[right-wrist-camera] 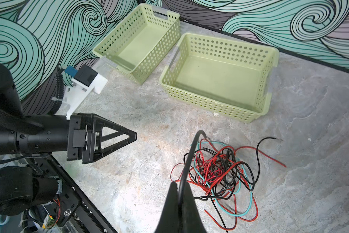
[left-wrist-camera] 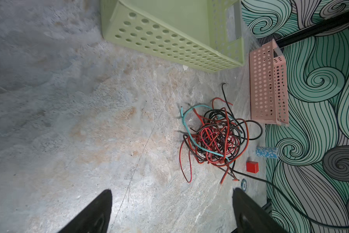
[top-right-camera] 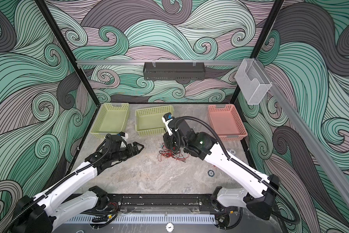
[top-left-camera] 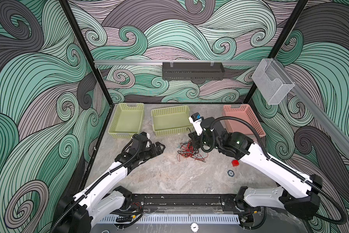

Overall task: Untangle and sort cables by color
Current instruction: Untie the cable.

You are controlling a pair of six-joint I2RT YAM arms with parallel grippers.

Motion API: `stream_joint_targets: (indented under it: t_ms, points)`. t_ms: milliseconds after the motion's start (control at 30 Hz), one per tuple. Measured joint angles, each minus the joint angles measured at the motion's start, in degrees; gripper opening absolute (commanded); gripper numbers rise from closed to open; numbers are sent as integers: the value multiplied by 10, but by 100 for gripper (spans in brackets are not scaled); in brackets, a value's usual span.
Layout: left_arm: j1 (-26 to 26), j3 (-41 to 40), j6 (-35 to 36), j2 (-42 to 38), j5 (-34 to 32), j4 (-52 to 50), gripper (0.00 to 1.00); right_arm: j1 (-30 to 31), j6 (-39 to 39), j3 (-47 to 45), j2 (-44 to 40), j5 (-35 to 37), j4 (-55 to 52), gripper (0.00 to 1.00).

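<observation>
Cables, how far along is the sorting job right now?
Done: nothing sorted; the green baskets and the pink basket show no cables. In hand: the right end effector is shut on one black cable leading out of the tangle; the left end effector is open and empty. Left: nearly everything; red, black and teal strands are one knot.

White-and-black left arm (top-left-camera: 117, 173) is extended from the near left corner, forearm kept low and aimed toward the table centre. Its black left gripper (top-left-camera: 162, 147), with triangular open-frame fingers (left-wrist-camera: 101, 207), is held spread wide, nothing between the jaws. White-and-black right arm (top-left-camera: 256, 159) is reached in from the near right corner, wrist bent steeply downward. Black right gripper (right-wrist-camera: 176, 187) is pointed down at the table, jaws closed tight, with a thin black cable (right-wrist-camera: 187, 161) pinched between them.
</observation>
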Motion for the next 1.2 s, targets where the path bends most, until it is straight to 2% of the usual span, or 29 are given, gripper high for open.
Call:
stream_joint_targets:
  t_ms: [167,367,500,700,867,933,967,1067,1167,1200]
  points:
    - [0,0,1,-26,-10,-7,91,2,-27,75,14,29,-8,0]
    - [-3,10,33,-40,28,8,88,1,-73,268,65,49,-7,0]
    - [-13,77,82,-38,56,0,89,1,-102,395,109,56,-15,0]
    - [-49,189,169,-29,77,28,98,1,-132,579,196,56,-30,0]
    - [-96,223,231,24,68,67,97,1,-138,670,242,51,-48,0]
    - [-118,226,254,59,58,84,87,1,-138,679,249,46,-52,0]
    - [-130,226,264,75,48,91,77,1,-137,681,250,44,-55,0]
    - [-159,227,297,124,19,111,0,1,-135,680,250,39,-63,0]
    - [-169,243,312,166,2,100,0,1,-135,660,241,45,-64,0]
    - [-169,252,318,174,-4,93,0,1,-136,642,233,53,-64,3]
